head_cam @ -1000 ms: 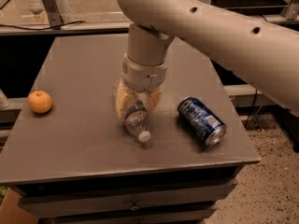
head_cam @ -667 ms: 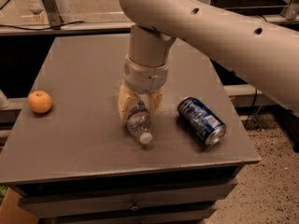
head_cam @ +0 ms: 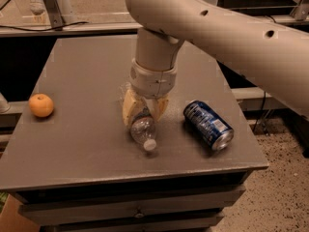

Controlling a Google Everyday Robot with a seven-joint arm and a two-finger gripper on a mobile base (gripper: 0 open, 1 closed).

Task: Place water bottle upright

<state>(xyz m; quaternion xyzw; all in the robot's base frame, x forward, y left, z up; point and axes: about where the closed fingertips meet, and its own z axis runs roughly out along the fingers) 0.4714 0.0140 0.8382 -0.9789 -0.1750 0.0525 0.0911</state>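
The water bottle lies on its side near the middle of the grey table, its white cap pointing toward the front edge. My gripper reaches straight down from the big beige arm, and its tan fingers stand on both sides of the bottle's rear half. The fingers hug the bottle's body. The back end of the bottle is hidden under the gripper.
A blue soda can lies on its side to the right of the bottle. An orange sits near the table's left edge. The floor drops away at the right, and a glass-topped frame stands behind the table.
The gripper and bottle have stayed almost in place; the arm has shifted only very slightly.
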